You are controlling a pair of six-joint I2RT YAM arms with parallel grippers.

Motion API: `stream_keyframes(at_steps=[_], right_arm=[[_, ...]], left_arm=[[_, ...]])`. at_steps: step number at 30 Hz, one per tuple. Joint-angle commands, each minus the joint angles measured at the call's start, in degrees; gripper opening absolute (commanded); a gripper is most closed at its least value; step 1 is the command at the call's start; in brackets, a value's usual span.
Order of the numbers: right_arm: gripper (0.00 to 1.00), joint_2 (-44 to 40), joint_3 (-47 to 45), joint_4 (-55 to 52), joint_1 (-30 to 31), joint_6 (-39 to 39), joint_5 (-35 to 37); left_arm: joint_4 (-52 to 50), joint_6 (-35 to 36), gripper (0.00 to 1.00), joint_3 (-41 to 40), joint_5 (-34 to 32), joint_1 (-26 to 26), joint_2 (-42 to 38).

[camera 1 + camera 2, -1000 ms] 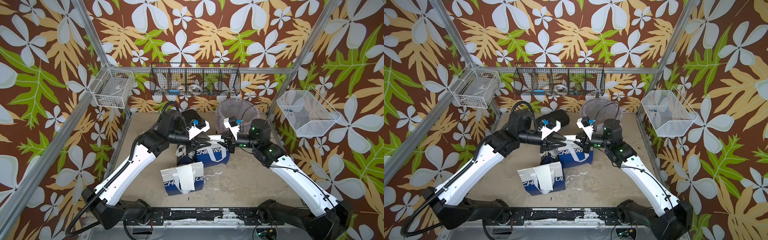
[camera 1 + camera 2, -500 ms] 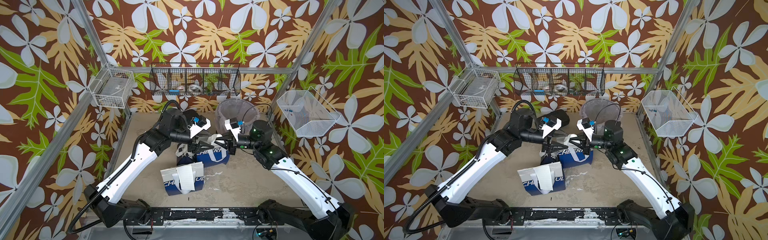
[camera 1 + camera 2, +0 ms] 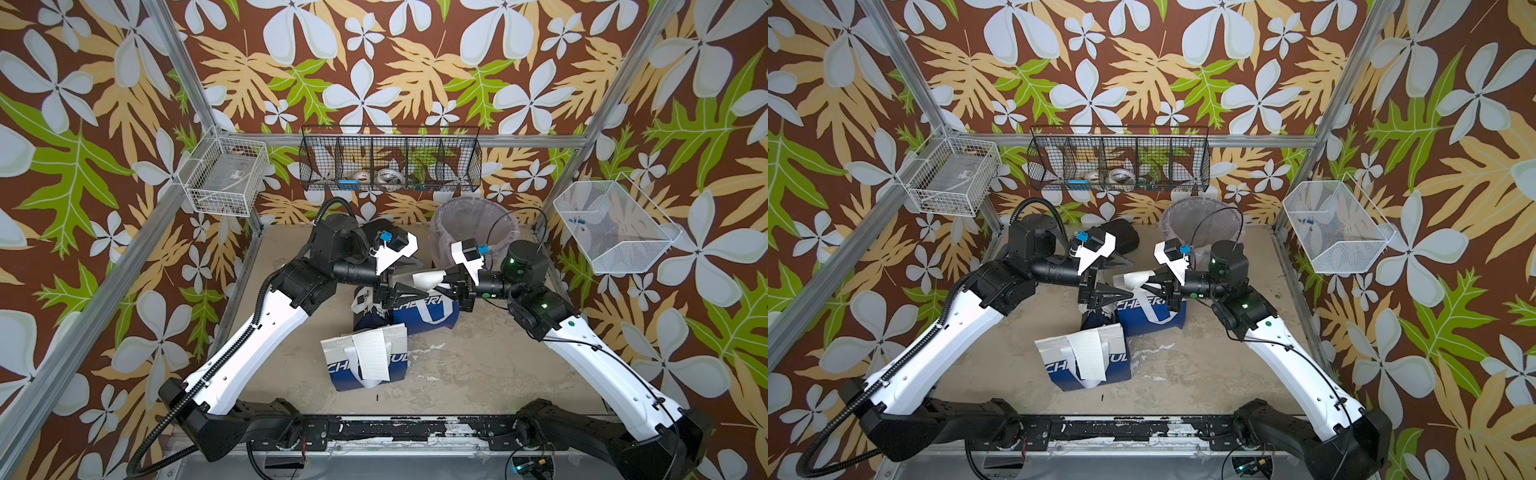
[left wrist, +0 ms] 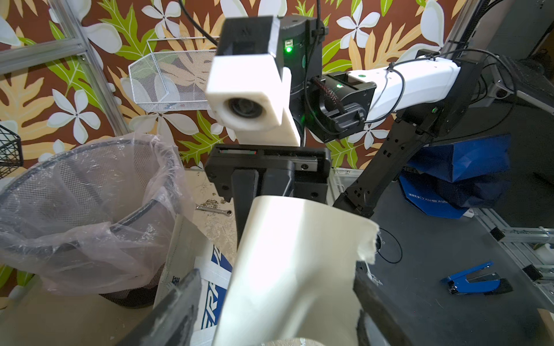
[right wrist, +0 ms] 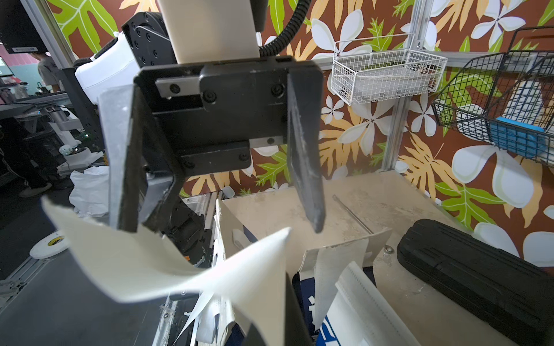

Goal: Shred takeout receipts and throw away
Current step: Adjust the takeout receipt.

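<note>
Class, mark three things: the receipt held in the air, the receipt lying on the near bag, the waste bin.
held receipt [image 3: 428,279], in a top view, its curled middle.
lying receipt [image 3: 372,355], in a top view, its lined centre.
waste bin [image 4: 75,185], left wrist view, its mesh wall.

Curled torn receipt [image 3: 428,279] aloft; lined receipt [image 3: 372,351] flat on near bag [image 3: 340,370].

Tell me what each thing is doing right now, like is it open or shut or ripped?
left gripper: open, jaws wide apart.
right gripper: shut on the held receipt.
held receipt: curled, one edge torn, up off the floor.
other receipt: whole, lying flat on the front bag.
front bag: lying flat.
trash bin: upright, lined with clear plastic.
black case: closed, lying flat.
</note>
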Motion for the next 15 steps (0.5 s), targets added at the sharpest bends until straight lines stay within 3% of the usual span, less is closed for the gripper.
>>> stream_keyframes(at_steps=[1, 6, 10, 15], right_arm=[[0.00, -0.9, -0.3, 2.0, 0.0, -0.9, -1.8], [0.00, -0.7, 0.0, 3.6, 0.0, 0.4, -3.4], [0.00, -0.9, -0.1, 3.8, 0.1, 0.6, -3.8], [0.00, -0.5, 0.4, 4.1, 0.0, 0.8, -3.5]], left_arm=[[-1.2, 2.0, 0.78, 1.1, -5.0, 0.1, 0.6], [-3.9, 3.4, 0.76, 3.0, -0.1, 0.1, 3.2], [-3.4, 3.5, 0.68, 3.4, -2.1, 0.1, 3.5], [-3.8, 3.9, 0.39, 3.0, 1.9, 0.1, 3.6]])
